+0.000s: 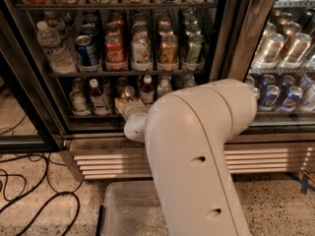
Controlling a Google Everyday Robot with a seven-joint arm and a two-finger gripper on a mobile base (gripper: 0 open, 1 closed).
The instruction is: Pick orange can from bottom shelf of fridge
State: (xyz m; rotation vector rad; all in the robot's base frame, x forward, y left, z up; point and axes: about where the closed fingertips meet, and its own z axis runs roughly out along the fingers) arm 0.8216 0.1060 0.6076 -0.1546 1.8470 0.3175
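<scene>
The tool (126,107) is at the front of the bottom shelf (93,117) of the fridge (231,38), left of centre, at the end of the cream arm (197,146) that bends in from the near right. The arm's bulk hides much of the shelf's right half. Whether the tool is open, closed or gripping cannot be told, since its tip merges with what stands there. The orange can (128,93) seems to be the short golden thing with a silver top just above and behind the tool, between small bottles (98,96) on the left and more to its right; whether tool and can touch is unclear. The low, level reach suits this rack: the shelf of soda cans (114,50) sits close overhead, so the can likely has to be taken from the front. With bottles crowding both sides, a sideways slip could knock them over.
</scene>
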